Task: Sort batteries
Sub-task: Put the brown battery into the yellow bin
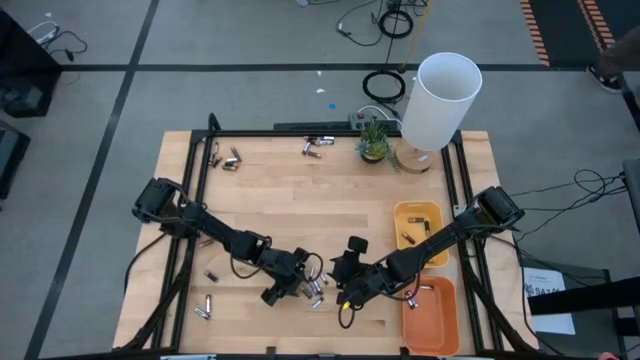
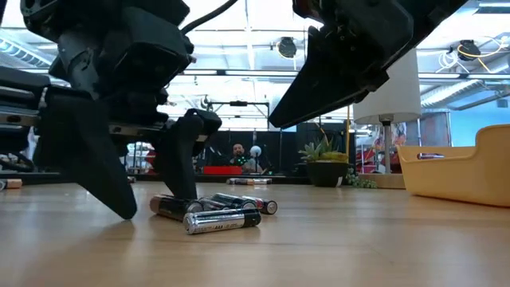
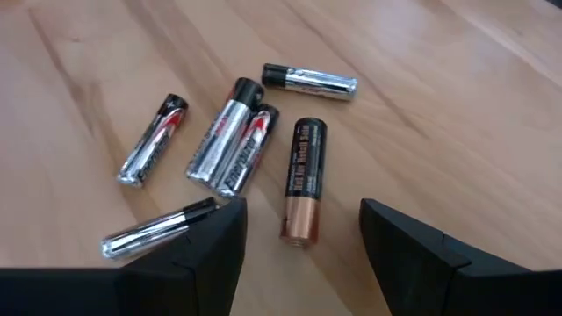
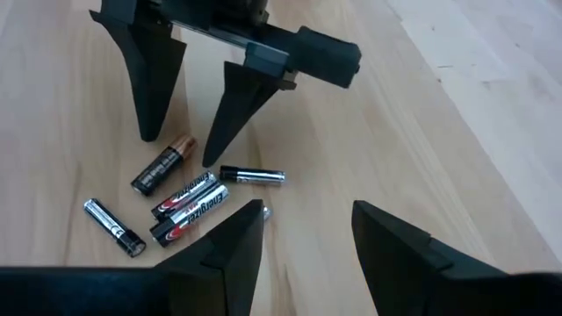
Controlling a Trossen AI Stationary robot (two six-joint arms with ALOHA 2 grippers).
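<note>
Several batteries (image 3: 235,145) lie loose in a cluster on the wooden table near its front edge, silvery ones and one black-and-copper cell (image 3: 303,180). My left gripper (image 3: 303,215) is open and low over the table. Its fingertips stand on either side of the black-and-copper battery's copper end (image 4: 180,147) and do not visibly touch it. My right gripper (image 4: 303,215) is open and higher, just right of the cluster (image 1: 315,290), pointing at it with nothing between its fingers. More batteries lie at the far left (image 1: 230,158), far middle (image 1: 315,147) and near left (image 1: 207,300).
A yellow tray (image 1: 400,215) with a couple of cells and an orange tray (image 1: 445,335) stand at the table's right. A white lamp (image 1: 440,95) and a small plant (image 1: 374,140) stand at the far edge. Bare wood lies between the cluster and the far edge.
</note>
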